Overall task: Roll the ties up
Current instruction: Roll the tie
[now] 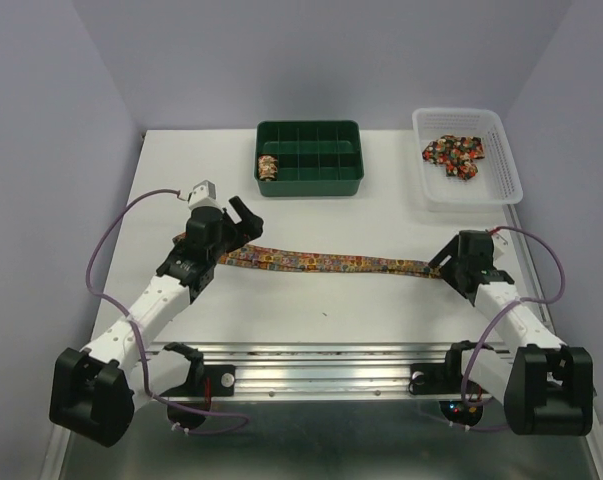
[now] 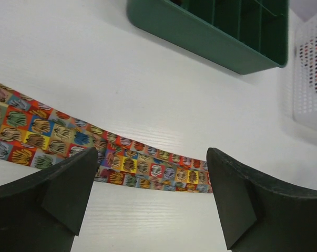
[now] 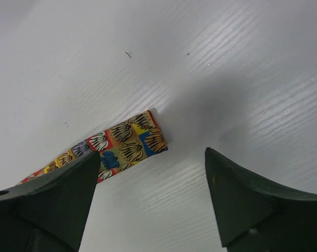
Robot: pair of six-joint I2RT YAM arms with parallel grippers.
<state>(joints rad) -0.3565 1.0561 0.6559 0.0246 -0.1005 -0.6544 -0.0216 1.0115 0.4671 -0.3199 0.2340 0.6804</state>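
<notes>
lying flat, stretched tie; green tray, white basket beyond, apart.

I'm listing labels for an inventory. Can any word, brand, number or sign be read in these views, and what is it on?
None can be read.
The tie carries only a picture print, with no letters.
The green tray and the white basket show no marking.
</notes>
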